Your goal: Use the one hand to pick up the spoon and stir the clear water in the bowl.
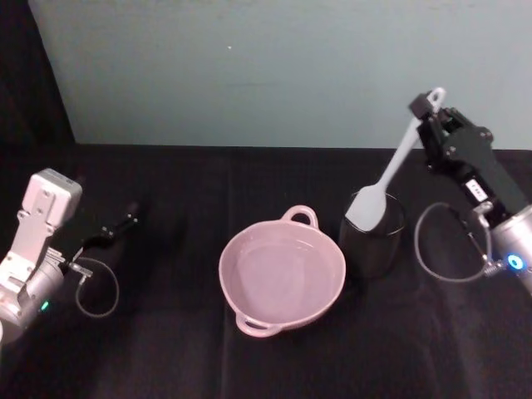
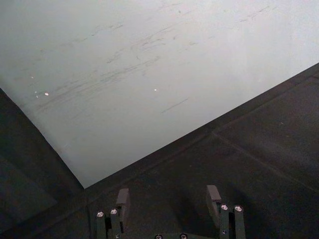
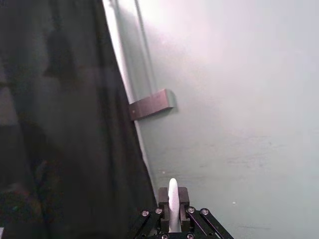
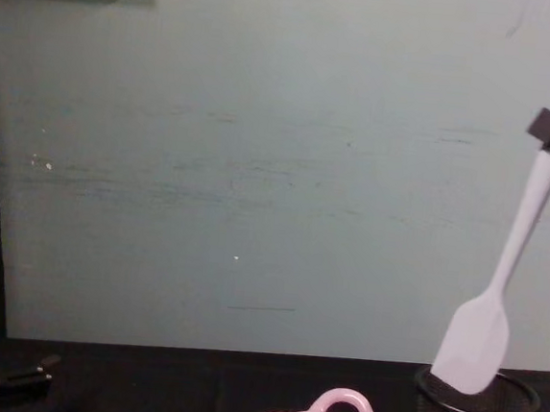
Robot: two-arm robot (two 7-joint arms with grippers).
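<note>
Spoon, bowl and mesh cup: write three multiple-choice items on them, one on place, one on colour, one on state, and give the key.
1. Where is the blade of the spoon?
A. Dipped in the bowl
B. Just above the rim of the black mesh cup
C. Flat on the table

2. What colour is the bowl?
A. Pale pink
B. Blue
C. Black

3. What state is the right tool in?
A. Open and holding nothing
B. Shut on the bowl's handle
C. Shut on the spoon's handle end

Key: 1 B, the chest view shows the blade hanging at the black mesh cup rim, right of the bowl. 2 A, the head view shows a pink bowl on the dark table. 3 C, the right wrist view shows the white handle clamped between the fingers. The left tool idles open at the left.
</note>
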